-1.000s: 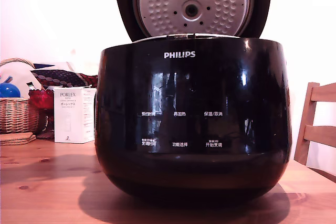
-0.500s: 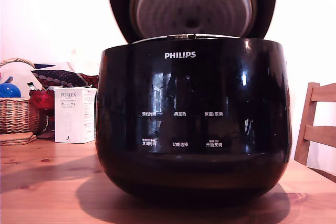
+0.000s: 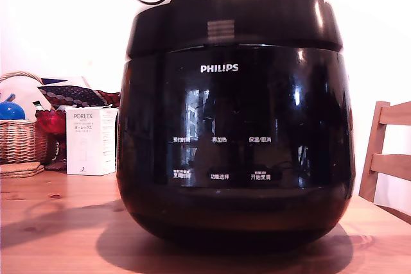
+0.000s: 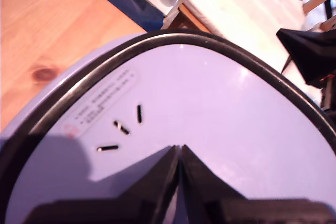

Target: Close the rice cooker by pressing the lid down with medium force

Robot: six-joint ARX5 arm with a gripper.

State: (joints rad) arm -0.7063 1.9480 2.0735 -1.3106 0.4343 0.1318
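- The lid (image 3: 234, 27) is seen lowered onto the cooker (image 3: 236, 152), its rim lying along the top of the body across the full width; in the exterior view it looks slightly higher toward that view's right.
- The cooker is placed on the wooden table (image 3: 51, 222), close to its front edge, with the PHILIPS logo and white button labels facing the exterior camera.
- In the wrist view the lid's top (image 4: 210, 119) is shown as a pale glossy face with three short slots and a small label.
- The gripper (image 4: 179, 156) is held at the lid top with its jaws together, the tips meeting just above the surface; whether they touch it cannot be told.
- Toward the table's far edge, at the exterior view's left, a white box (image 3: 91, 140) and a wicker basket (image 3: 22, 139) are seen.
- A wooden chair (image 3: 387, 152) is seen beyond the table's edge at that view's right.
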